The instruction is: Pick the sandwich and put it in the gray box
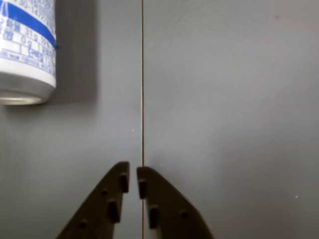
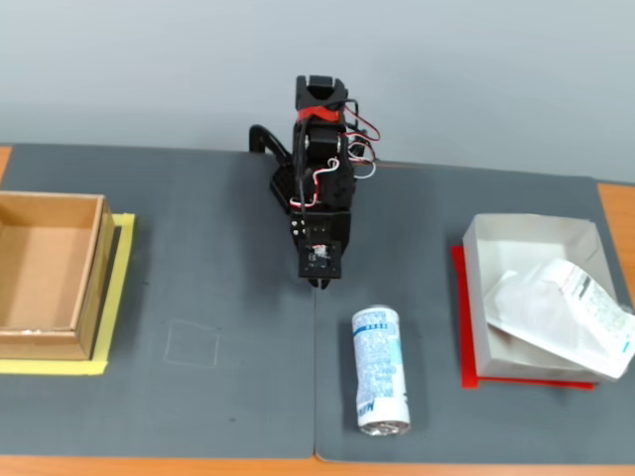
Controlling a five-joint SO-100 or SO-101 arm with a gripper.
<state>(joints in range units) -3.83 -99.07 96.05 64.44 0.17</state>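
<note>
In the fixed view the sandwich (image 2: 563,307), a flat plastic-wrapped pack with a white label, lies tilted inside the gray box (image 2: 526,230) at the right, one end sticking over the box's right wall. My gripper (image 2: 319,282) hangs folded near the arm's base at the middle of the mat, well left of the box. In the wrist view the gripper (image 1: 133,175) is shut and empty, its tips over the seam in the mat. The sandwich and gray box are out of the wrist view.
A blue-and-white can (image 2: 380,369) lies on its side on the mat, in front of the arm; its end shows at the wrist view's top left (image 1: 25,50). A brown cardboard box (image 2: 48,273) stands at the left on yellow tape. The gray box sits on a red sheet (image 2: 466,327).
</note>
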